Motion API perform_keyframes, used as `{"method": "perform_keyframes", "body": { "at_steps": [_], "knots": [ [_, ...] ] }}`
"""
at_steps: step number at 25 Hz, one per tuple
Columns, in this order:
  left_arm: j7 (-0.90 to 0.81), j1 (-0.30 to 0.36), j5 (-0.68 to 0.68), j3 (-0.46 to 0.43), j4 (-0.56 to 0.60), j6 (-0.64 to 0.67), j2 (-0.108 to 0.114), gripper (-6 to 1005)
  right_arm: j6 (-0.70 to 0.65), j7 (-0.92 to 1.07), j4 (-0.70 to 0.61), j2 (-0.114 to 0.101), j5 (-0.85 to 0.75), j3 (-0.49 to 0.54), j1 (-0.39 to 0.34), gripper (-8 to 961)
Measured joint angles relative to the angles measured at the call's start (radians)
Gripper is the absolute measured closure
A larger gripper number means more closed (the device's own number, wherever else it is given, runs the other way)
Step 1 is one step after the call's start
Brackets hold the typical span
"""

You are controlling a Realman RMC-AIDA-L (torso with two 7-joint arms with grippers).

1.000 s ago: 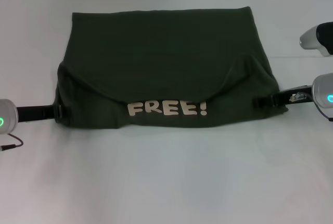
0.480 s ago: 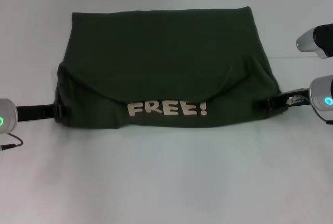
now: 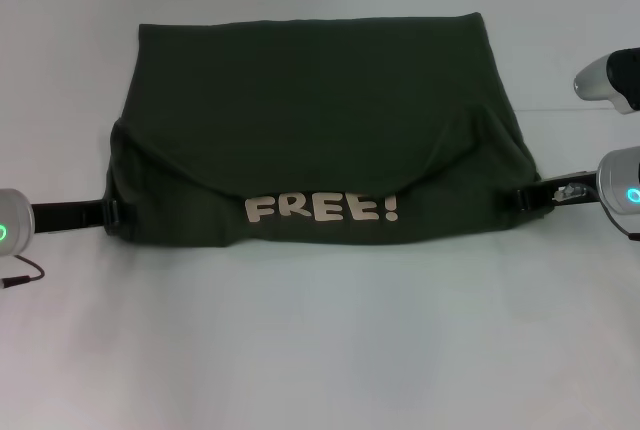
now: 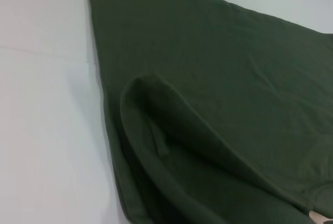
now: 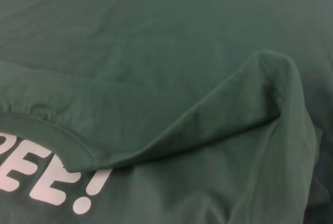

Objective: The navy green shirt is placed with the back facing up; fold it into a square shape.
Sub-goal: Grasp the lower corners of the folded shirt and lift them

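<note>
From the head view the navy green shirt (image 3: 315, 140) lies on the white worktop (image 3: 320, 340) between the two hands, its near part doubled back so the "FREE!" lettering (image 3: 322, 209) shows, with the left hand (image 3: 112, 213) and right hand (image 3: 527, 196) each at one end of that fold, probably so both sides move evenly. Left wrist view only shows the rolled edge right in front of that hand, the right wrist view only the raised flap and lettering just beyond its hand. Honestly I can't tell whether either hand is clamped on the cloth or merely touching it.
</note>
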Motion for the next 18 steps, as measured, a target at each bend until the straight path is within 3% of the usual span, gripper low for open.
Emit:
{"method": "perform_keyframes", "body": {
  "at_steps": [15, 17, 18],
  "knots": [
    [0.000, 0.000, -0.001, -0.001, 0.001, 0.004, 0.000, 970, -0.018, 0.021, 0.006, -0.009, -0.012, 0.001, -0.006, 841],
    [0.000, 0.000, -0.001, -0.001, 0.003, 0.008, 0.000, 970, -0.025, 0.021, 0.002, -0.010, -0.009, 0.002, -0.009, 926],
    [0.000, 0.001, -0.001, -0.002, 0.003, 0.009, 0.000, 971, -0.028, 0.021, -0.001, -0.011, -0.008, 0.004, -0.011, 925]
  ]
}}
